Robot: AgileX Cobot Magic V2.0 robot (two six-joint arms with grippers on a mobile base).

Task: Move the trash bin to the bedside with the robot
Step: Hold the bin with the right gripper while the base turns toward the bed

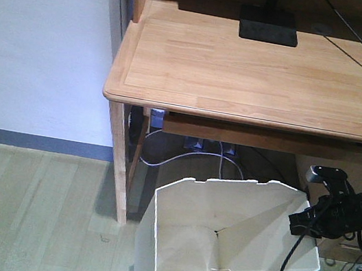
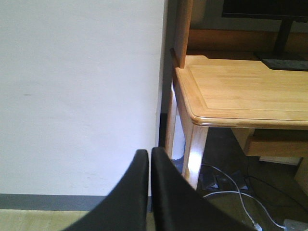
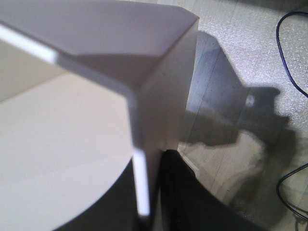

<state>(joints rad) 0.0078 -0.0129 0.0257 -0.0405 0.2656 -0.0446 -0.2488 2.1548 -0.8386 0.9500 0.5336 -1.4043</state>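
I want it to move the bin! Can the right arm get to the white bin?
Looks like yes: the right gripper is at the trash bin rim, one finger each side of its wall.

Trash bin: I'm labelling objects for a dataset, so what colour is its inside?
Cream, with a white rim; the trash bin shows best in the exterior front-facing view.

Wooden desk [image 1: 260,76] w/ monitor base [image 1: 269,26], cables [image 1: 199,154] below

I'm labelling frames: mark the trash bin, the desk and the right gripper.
trash bin [image 1: 187,228], front view, cream inner wall.
desk [image 1: 247,70], front view, wooden tabletop.
right gripper [image 3: 148,162], right wrist view, midway between its jaws.
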